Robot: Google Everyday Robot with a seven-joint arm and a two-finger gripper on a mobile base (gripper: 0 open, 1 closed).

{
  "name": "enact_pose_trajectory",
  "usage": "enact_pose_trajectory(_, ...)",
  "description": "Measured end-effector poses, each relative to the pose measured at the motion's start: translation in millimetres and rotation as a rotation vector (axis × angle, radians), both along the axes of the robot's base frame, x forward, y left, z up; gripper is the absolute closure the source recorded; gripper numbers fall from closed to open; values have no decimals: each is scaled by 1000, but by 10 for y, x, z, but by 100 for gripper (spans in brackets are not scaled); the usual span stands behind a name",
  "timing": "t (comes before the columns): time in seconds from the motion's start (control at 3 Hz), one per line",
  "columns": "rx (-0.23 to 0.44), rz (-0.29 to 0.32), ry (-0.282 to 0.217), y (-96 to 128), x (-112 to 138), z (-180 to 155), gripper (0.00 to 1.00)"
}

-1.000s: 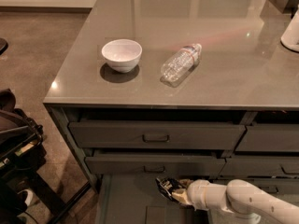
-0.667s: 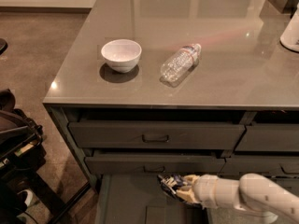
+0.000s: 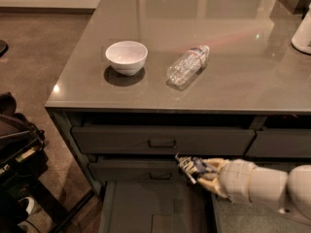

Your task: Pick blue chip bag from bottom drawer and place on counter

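Hovering over the bottom drawer (image 3: 146, 208), the pincer (image 3: 195, 173) was clamped on the blue chip bag (image 3: 188, 165), while the bench (image 3: 233, 72) lay well above and behind it.

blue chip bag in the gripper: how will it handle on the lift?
Blue chip bag looks crumpled and small, so probably light and floppy; it may sag from the gripper, which holds it over the bottom drawer. Its shiny surface could slip in a thin pinch. Set on the counter, it likely won't roll.
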State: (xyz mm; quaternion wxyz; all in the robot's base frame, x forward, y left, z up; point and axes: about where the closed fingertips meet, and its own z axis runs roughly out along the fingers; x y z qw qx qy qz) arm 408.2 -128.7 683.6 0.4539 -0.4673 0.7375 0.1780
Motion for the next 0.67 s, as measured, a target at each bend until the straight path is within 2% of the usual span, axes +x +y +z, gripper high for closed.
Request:
enact_pose_trajectory(0.33, -105, -21, -141, -85, -35, 705, 100)
enact_pose_trajectory(0.67, -122, -28, -151, -115, -57, 754, 100)
